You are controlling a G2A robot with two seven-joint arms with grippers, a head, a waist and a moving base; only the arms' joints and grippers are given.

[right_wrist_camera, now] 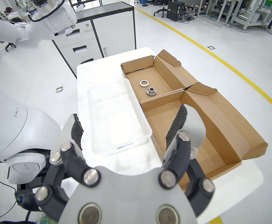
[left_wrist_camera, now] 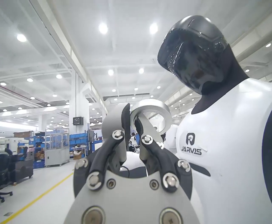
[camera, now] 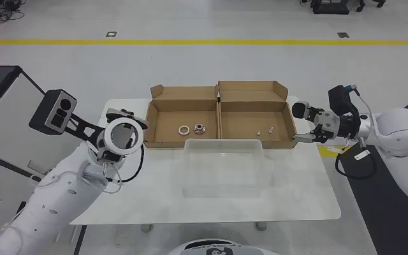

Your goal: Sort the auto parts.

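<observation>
Ring [left_wrist_camera: 163, 110] was pinched by the left gripper [left_wrist_camera: 132, 121] (right gripper [right_wrist_camera: 129, 114] was spread wide, empty); probably best lowered flat into the cardboard box [camera: 167, 127] beside the small ring [camera: 183, 130].

A factory hall is shown, of the industrial workshop kind. The pale, glossy floor [camera: 64, 70] is marked with a long yellow line [camera: 204, 42] and set with small metal plates [camera: 111, 34]. A high white ceiling [left_wrist_camera: 63, 31] is hung with rows of round lights [left_wrist_camera: 103, 27] and carried on a square column [left_wrist_camera: 79, 101]. Racks of blue bins [left_wrist_camera: 74, 141] are ranged at the far side — cartons [left_wrist_camera: 77, 156] stacked on the floor there — beside a glazed machine enclosure [left_wrist_camera: 56, 148]. Office chairs [right_wrist_camera: 160, 9], a drawer cabinet [right_wrist_camera: 85, 48] and benches [right_wrist_camera: 244, 17] strung with cables are seen around the floor.
</observation>
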